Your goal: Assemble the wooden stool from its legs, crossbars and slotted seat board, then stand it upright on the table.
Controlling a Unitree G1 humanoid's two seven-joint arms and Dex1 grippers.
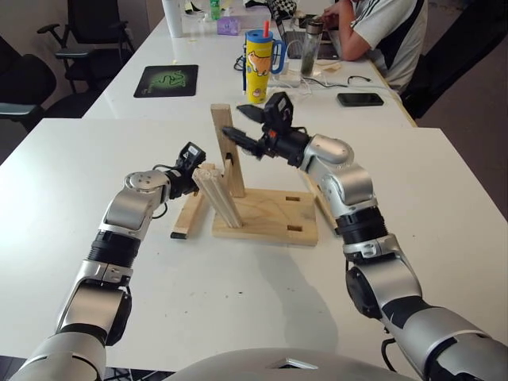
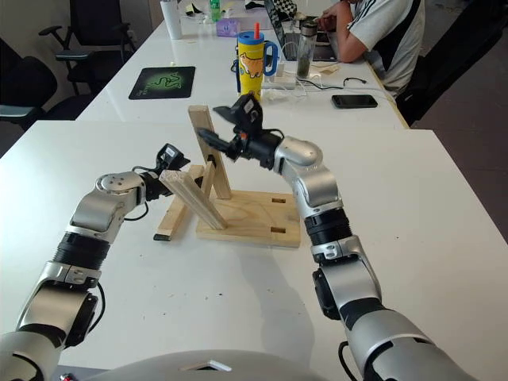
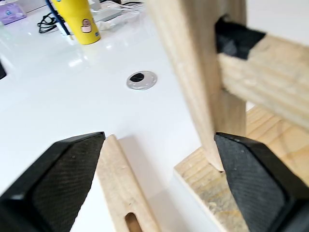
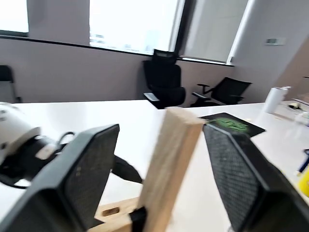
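On the left side of the white table [image 1: 95,151], the left arm lies low and stretched forward, elbow out. The left gripper [image 1: 200,169] is at the near-left end of the half-built stool with its fingers [image 3: 53,183] spread wide and nothing clamped between them. Through that gap, the wrist view shows a slotted leg [image 3: 120,193] lying flat beside the board's corner. Just right of the gripper a leaning leg [image 1: 221,198] slants down onto the slotted seat board [image 1: 270,218], which lies flat near the table's middle. Behind it an upright leg [image 1: 222,135] stands at the board's rear-left corner, and a crossbar [image 3: 270,82] enters its mortise. Two slots along the board's right edge look empty, so this seems to be the leg-fitting step, with well under half the task done and the stool far from standing upright. Farther right, the right arm reaches in from the elbow and bends back towards the left. The right gripper [image 1: 242,125] is level with the upright leg's top, jaws parted on either side of the wood and apparently not touching it. The next move probably takes that gripper away from the post, towards the loose piece right of the board. The left gripper would then draw back from the stool, open and empty; a skewed tenon could jam or topple the post.
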